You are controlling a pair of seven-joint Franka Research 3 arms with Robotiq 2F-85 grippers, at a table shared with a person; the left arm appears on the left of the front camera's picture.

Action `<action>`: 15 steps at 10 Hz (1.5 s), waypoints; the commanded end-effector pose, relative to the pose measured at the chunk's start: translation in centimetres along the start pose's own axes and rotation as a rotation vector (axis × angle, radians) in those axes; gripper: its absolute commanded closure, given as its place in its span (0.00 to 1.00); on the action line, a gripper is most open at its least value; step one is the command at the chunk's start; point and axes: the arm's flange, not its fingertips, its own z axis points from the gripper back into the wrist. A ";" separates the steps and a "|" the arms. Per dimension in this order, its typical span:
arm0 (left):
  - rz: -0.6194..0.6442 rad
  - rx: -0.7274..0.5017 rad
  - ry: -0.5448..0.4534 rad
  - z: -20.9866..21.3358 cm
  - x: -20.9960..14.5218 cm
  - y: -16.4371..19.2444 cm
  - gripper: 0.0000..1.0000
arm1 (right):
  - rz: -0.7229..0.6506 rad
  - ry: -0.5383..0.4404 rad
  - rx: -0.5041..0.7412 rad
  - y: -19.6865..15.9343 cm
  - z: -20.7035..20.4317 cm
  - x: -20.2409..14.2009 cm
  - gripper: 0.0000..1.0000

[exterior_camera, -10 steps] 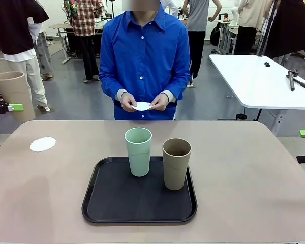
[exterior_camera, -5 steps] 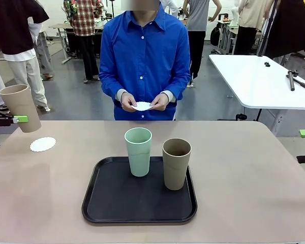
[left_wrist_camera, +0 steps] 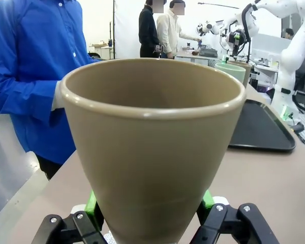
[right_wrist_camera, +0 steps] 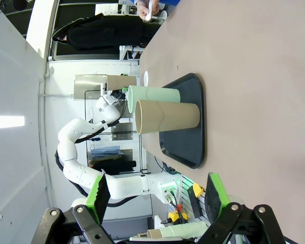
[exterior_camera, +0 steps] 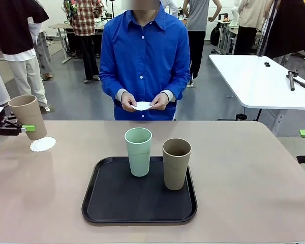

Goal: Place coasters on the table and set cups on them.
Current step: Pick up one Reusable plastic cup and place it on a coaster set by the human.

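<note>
Front view: a tan cup (exterior_camera: 27, 116) is being gripped low on its wall by the left hand (exterior_camera: 28, 128), which is closed on it. It is being held tilted just over a white coaster (exterior_camera: 42, 144) lying at the far left of the worktop (exterior_camera: 244, 168); whether they touch cannot be told. A mint cup (exterior_camera: 138, 151) and a second tan cup (exterior_camera: 176, 163) are being carried upright, side by side, on a black tray (exterior_camera: 140, 218) at the middle. A second coaster (exterior_camera: 142, 106) is being held by the person (exterior_camera: 145, 56) at the far edge. Left wrist view: the tan cup (left_wrist_camera: 152, 152) is being clamped between the green pads (left_wrist_camera: 93, 203) of the left hand (left_wrist_camera: 150, 206), with the tray (left_wrist_camera: 259, 132) well off to the right. Right wrist view: the right hand (right_wrist_camera: 157, 195) is being held wide open with nothing between its fingers. The mint cup (right_wrist_camera: 153, 94) and the second tan cup (right_wrist_camera: 168, 116) are being shown sideways on the tray (right_wrist_camera: 185, 147).
</note>
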 end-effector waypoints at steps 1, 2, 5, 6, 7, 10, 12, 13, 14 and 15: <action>-0.016 0.010 0.028 -0.5 -1.1 0.8 0.15 | 0.009 -0.004 0.018 0.1 0.0 0.1 0.00; -0.014 0.019 0.031 -0.6 -1.7 1.1 0.15 | 0.009 -0.004 0.018 0.1 0.0 0.1 0.00; 0.010 0.044 0.036 -0.9 -3.0 1.9 0.15 | 0.009 -0.004 0.018 0.1 0.0 0.1 0.00; 0.019 0.046 0.035 -0.9 -3.1 2.1 0.15 | 0.009 -0.004 0.018 0.1 0.0 0.1 0.00; 0.032 0.041 0.030 -1.0 -3.1 2.3 0.15 | 0.009 -0.004 0.018 0.1 0.0 0.1 0.00; 0.052 0.020 0.000 -1.1 -3.6 2.1 0.15 | 0.009 -0.004 0.018 0.1 0.0 0.1 0.00; 0.056 0.004 -0.017 -0.8 -3.8 2.3 0.15 | 0.009 -0.004 0.018 0.1 0.0 0.1 0.00; 0.058 -0.003 -0.027 -0.7 -4.1 1.9 0.15 | 0.009 -0.004 0.018 0.1 0.0 0.1 0.00; 0.054 -0.011 -0.024 -0.7 -4.0 1.9 0.15 | 0.009 -0.004 0.018 0.1 0.0 0.1 0.00; 0.052 -0.013 -0.023 -0.6 -4.0 1.9 0.15 | 0.009 -0.004 0.018 0.1 0.0 0.1 0.00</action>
